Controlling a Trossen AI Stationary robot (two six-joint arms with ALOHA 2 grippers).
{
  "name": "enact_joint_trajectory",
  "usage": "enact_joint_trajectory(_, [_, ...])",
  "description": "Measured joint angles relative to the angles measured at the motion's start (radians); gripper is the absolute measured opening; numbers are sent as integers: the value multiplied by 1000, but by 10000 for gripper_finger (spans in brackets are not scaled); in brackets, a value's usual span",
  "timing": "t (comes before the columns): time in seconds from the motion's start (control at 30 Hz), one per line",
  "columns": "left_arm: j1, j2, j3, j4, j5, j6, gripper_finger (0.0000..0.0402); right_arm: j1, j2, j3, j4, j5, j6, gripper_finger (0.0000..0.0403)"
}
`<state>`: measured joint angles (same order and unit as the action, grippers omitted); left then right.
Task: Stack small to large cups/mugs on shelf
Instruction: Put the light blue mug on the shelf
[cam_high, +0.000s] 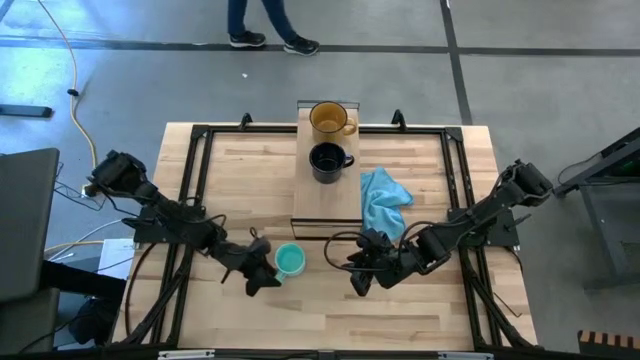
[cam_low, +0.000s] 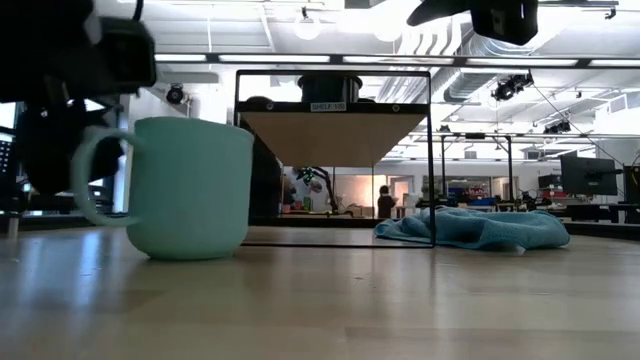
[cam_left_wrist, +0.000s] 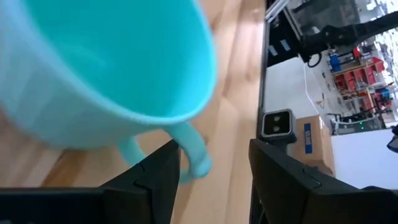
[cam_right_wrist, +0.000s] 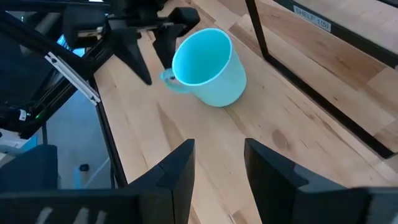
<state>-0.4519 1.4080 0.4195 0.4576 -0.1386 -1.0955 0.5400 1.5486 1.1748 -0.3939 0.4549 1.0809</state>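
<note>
The teal mug (cam_high: 289, 260) stands upright on its base on the table, in front of the shelf's near end, with its handle (cam_left_wrist: 194, 154) pointing toward the table's left. My left gripper (cam_high: 268, 272) is open, level with the mug, one finger on each side of that handle. My right gripper (cam_high: 360, 280) hovers open to the mug's right with nothing between its fingers (cam_right_wrist: 219, 162). The black mug (cam_high: 328, 161) and the amber glass mug (cam_high: 329, 120) stand one behind the other on top of the shelf (cam_high: 325, 205). My left gripper comes at the teal mug's handle (cam_left_wrist: 198, 163) from the table's left, slanting slightly down, with the handle in the gap between its open fingers. I cannot tell whether either finger touches it. The mug stays on the table.
A crumpled blue cloth (cam_high: 385, 200) lies on the table against the shelf's right side, close to my right arm. A dark metal frame (cam_high: 190, 180) runs around the tabletop. A person's legs (cam_high: 268, 25) show on the floor beyond the far edge.
</note>
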Motion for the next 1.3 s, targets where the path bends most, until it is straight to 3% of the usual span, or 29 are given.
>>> enact_joint_trajectory(0.47, [11, 324, 350, 21, 28, 211, 179, 15, 0, 0, -9, 1, -8, 131])
enact_joint_trajectory(0.63, [60, 394, 444, 17, 99, 236, 179, 45, 0, 0, -7, 9, 11, 131])
enact_joint_trajectory(0.8, [79, 391, 451, -1, 180, 234, 179, 90, 0, 0, -50, 15, 109, 131])
enact_joint_trajectory(1.03, [77, 349, 445, -180, 207, 231, 179, 144, 45, 0, -139, 48, 348, 131])
enact_joint_trajectory(1.3, [79, 281, 445, -369, 206, 252, 179, 122, 184, 0, 83, -49, 343, 131])
